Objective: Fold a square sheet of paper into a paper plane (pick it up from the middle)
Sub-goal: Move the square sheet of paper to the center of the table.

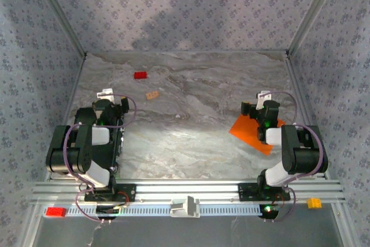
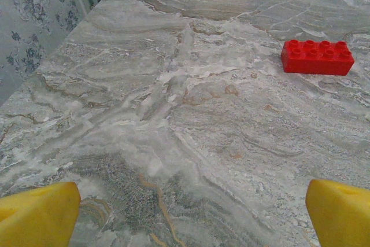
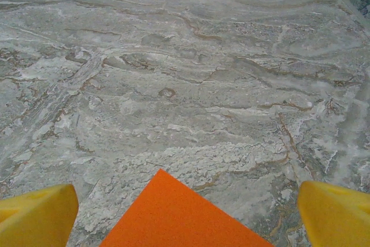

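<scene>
Left gripper (image 2: pixel 191 215) first: it sits over the near-left part of the table (image 1: pixel 191 137), and its yellow fingers (image 2: pixel 40 215) are spread as wide as they go with nothing between them, just bare marble. Further back on the table's left half there's a little red block (image 2: pixel 318 57), lying flat with its studs up, well apart from the gripper. A small tan block (image 1: pixel 152 94) lies a bit closer to the table's middle and nearer than the red one.

Over on the table's right side, the right gripper (image 3: pixel 188 215) is spread wide too and has hold of nothing. The square sheet of paper (image 1: pixel 254 131) lies flat on the table's near-right part, bright orange and partly hidden under the right arm. From the right wrist view, one corner of it points toward the table's far edge, in the gap between the two yellow fingers. Can't tell if the fingers touch it.
</scene>
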You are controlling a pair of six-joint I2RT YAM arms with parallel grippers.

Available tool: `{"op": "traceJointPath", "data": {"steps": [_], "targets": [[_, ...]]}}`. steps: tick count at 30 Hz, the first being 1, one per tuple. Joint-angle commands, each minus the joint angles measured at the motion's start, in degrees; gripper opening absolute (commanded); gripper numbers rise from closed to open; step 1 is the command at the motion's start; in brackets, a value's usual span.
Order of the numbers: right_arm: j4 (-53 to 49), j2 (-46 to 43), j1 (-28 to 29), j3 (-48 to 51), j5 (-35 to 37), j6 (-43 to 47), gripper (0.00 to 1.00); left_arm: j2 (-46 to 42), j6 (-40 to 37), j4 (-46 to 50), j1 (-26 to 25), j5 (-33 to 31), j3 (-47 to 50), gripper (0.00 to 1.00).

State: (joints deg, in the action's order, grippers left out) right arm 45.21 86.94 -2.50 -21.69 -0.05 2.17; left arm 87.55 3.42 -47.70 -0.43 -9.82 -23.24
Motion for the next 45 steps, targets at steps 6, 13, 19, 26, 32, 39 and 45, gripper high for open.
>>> {"op": "traceJointPath", "data": {"steps": [6,13,19,26,32,39,45], "targets": [[0.09,0.08,-0.22,-0.95,-0.47,-0.61,0.99,0.18,-1.22,-0.34,0.11,1.30,0.37,1.00],[0.83,-0.06,1.00,-0.48,1.28,0.27,0.99,-0.21,-1.96,-1.78,-0.03,2.79,1.39,1.00],[-0.02,-2.40,1.88,-0.02,2.55,0.74,0.99,-4.43,-2.13,1.01,-0.37,2.32,1.65,1.00],[-23.33,-11.16,1.50,-8.10,8.88,-7.06,0.99,-14.95,3.67,21.39,-0.43,-0.48,-4.05,1.00],[-51.59,-10.31,-0.88,-20.76,8.87,-24.95,0.99,-20.52,14.79,44.49,-0.28,1.12,-14.32,1.00],[-59.65,-4.99,-4.26,-23.24,-10.20,-33.85,0.99,-20.95,24.46,55.67,1.28,15.16,-20.39,1.00],[-59.98,-2.32,-4.26,-21.28,-12.40,-38.36,0.98,-21.07,27.41,55.92,-1.28,25.73,-20.22,1.00]]}}
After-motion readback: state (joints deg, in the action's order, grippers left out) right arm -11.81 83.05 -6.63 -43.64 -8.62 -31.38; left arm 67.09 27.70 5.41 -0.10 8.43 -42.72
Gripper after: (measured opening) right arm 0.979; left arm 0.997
